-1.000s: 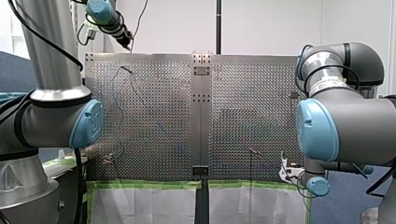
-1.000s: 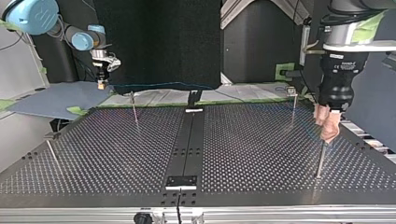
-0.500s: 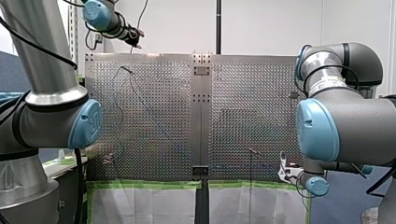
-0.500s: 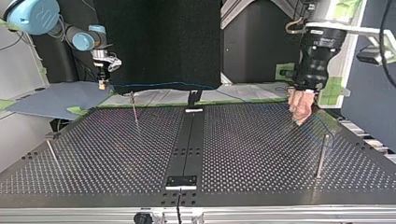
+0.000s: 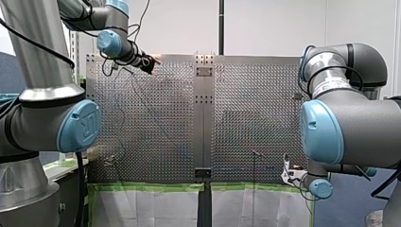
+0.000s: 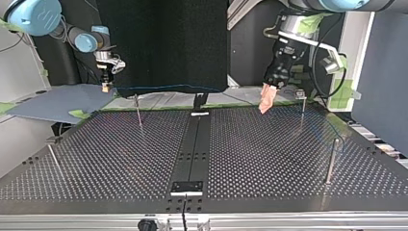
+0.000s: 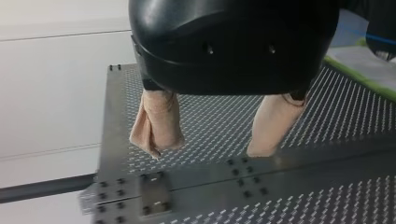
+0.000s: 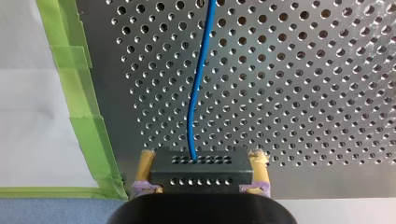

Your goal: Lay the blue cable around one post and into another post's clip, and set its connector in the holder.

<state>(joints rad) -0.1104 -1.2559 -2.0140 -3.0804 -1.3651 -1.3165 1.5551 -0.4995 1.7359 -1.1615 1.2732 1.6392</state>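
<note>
left wrist: left jaws apart above table [image 7: 215,116] | right wrist alone: right jaws clamp connector [image 8: 201,169], blue cable [image 8: 200,88] ahead

**Front view.** Camera behind and above the arms, between their shoulders, facing out over the table [image 5: 246,118]. Both shoulders stand near; the whole table lies further off, with a white wall [image 5: 274,28] beyond.

**Top view.** Camera across the table, low and close to its edge, facing back at the arms. It shares the whole table and the centre strip [image 5: 204,123] with the front view, seen from the opposite end.

**Left wrist view.** Camera on the wrist, looking along the left gripper [image 7: 205,149], whose fingers stand apart. It slants down on the strip's end by the wall, which the front view also shows.

**Right wrist view.** Camera on the wrist, very near, square onto the table past the right gripper [image 8: 201,161], which is closed on the connector [image 8: 198,93]. It takes in the table's edge with the green tape [image 8: 88,130], also seen in the front and top views.
</note>
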